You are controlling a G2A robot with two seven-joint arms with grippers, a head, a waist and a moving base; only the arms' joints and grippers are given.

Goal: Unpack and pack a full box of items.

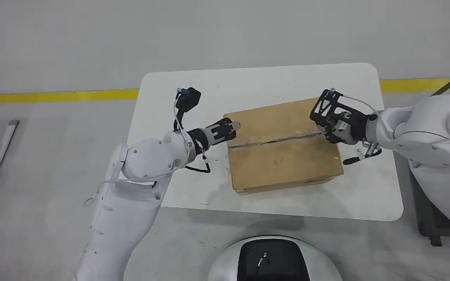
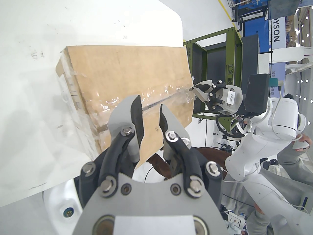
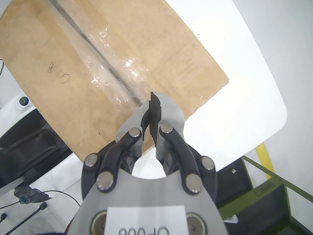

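A closed cardboard box (image 1: 281, 144) lies in the middle of the white table (image 1: 351, 193), its top seam covered by clear tape (image 1: 281, 139). My left gripper (image 1: 232, 128) sits at the box's left end, a little behind the seam. In the left wrist view its fingers (image 2: 137, 113) stand apart, open, with the box (image 2: 122, 74) showing between them. My right gripper (image 1: 323, 128) is at the opposite end. Its tips (image 3: 151, 101) are shut right at the end of the tape (image 3: 97, 50) on the box (image 3: 61, 37). I cannot tell whether tape is pinched. The left wrist view also shows the right gripper (image 2: 195, 90).
The table (image 2: 36, 25) has bare room on all sides of the box, most of it behind and to the left. A green metal rack (image 2: 220, 50) stands off the table's right edge (image 3: 269, 184). A yellow line (image 1: 70, 96) runs across the floor behind.
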